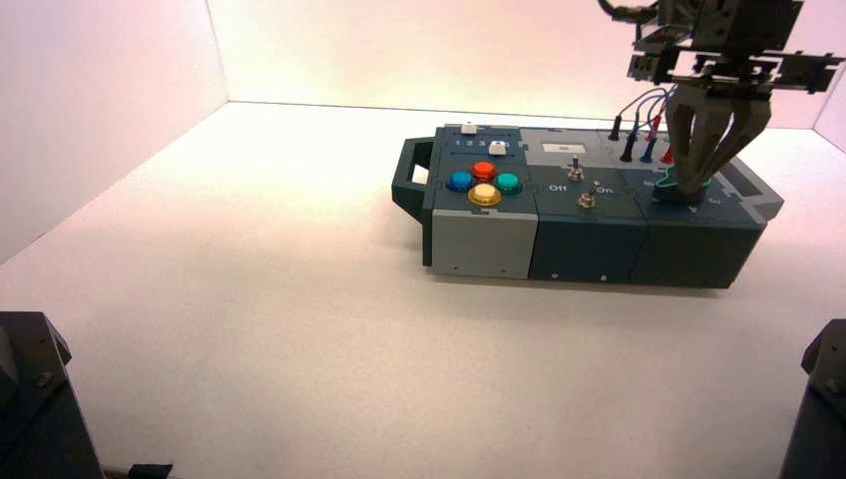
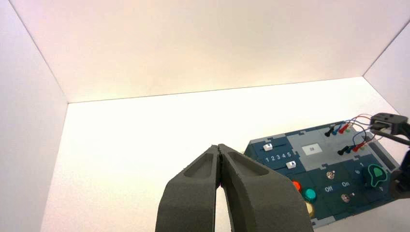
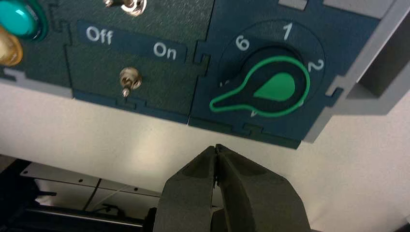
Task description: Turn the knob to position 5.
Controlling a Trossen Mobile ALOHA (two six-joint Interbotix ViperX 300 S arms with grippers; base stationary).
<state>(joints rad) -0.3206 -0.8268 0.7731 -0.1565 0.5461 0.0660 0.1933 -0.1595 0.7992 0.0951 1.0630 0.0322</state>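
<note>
The green knob sits at the right end of the dark teal box. In the right wrist view its pointer arm reaches towards a mostly covered white mark beside the 6; digits 6, 1 and 2 read plainly. The 5 cannot be read. My right gripper is shut and empty, its tips apart from the knob. In the high view it hangs right over the knob. My left gripper is shut and empty, held away from the box. The knob also shows in the left wrist view.
Two metal toggle switches stand by "Off" and "On" lettering in the box's middle. Red, blue, green and yellow push buttons sit on the left part. Coloured wires plug in at the back right. A handle juts from the left end.
</note>
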